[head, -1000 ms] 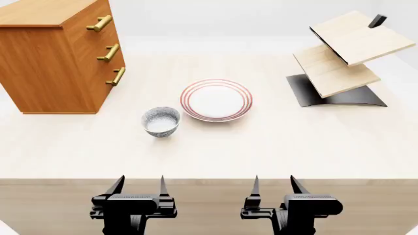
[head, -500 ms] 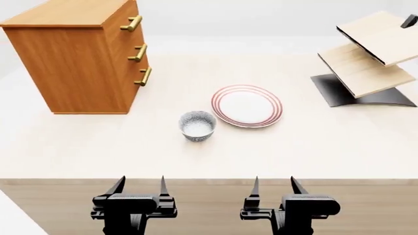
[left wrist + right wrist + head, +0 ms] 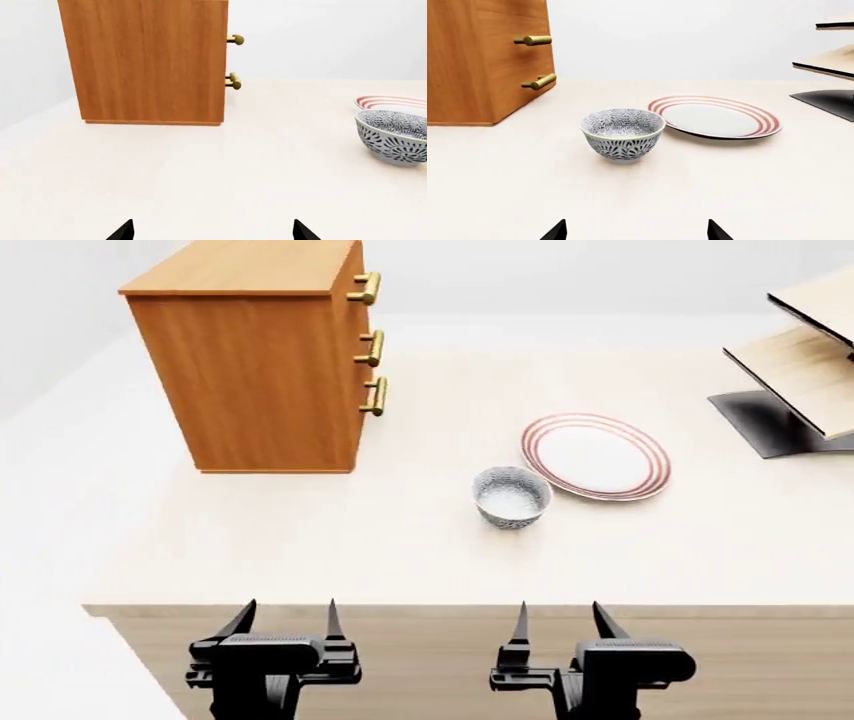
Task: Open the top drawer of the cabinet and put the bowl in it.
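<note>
The orange-brown cabinet (image 3: 254, 370) stands at the back left of the pale table, its three brass-handled drawers facing right and shut. The top drawer (image 3: 350, 282) is closed, its handle at the upper right corner. The cabinet also shows in the left wrist view (image 3: 147, 60) and the right wrist view (image 3: 480, 60). The blue-grey speckled bowl (image 3: 511, 496) sits upright on the table, in front of the right arm (image 3: 622, 133), and at the edge of the left wrist view (image 3: 393, 136). My left gripper (image 3: 284, 618) and right gripper (image 3: 558, 618) are both open and empty, held before the table's front edge.
A white plate with red rings (image 3: 595, 456) lies just behind and to the right of the bowl. A pale tilted wooden rack (image 3: 801, 370) on a black base stands at the far right. The table's left edge (image 3: 94, 608) runs close to the cabinet's side.
The view has swung to the left: cabinet, bowl and plate have all slid rightward in the head view, and the rack is partly cut off. Both grippers look unchanged.
</note>
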